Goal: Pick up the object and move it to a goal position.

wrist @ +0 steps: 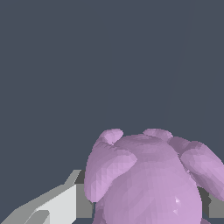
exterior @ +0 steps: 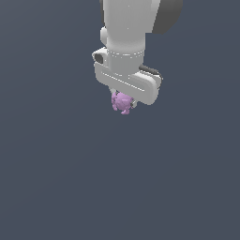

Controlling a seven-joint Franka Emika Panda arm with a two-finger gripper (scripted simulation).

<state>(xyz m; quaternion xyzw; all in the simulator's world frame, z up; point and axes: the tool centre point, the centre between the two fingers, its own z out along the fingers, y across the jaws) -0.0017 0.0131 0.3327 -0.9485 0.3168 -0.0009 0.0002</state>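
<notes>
Pincer [exterior: 123, 101] clamped on lilac knobby blob [exterior: 122, 102], which hangs just below the palm. Risk: lumpy surface, slight grip; might slip in transit.

Lilac-purple object [exterior: 122, 102], white pincer [exterior: 123, 99], slate-grey backdrop [exterior: 51, 164].

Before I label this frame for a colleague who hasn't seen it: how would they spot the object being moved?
Find the big white robot arm coming down from the top of the exterior view, and follow it to the gripper at its lower end. Tucked under it is the object, a tiny lilac-purple lumpy blob with small knobs, the only coloured thing against the plain dark grey background.
</notes>
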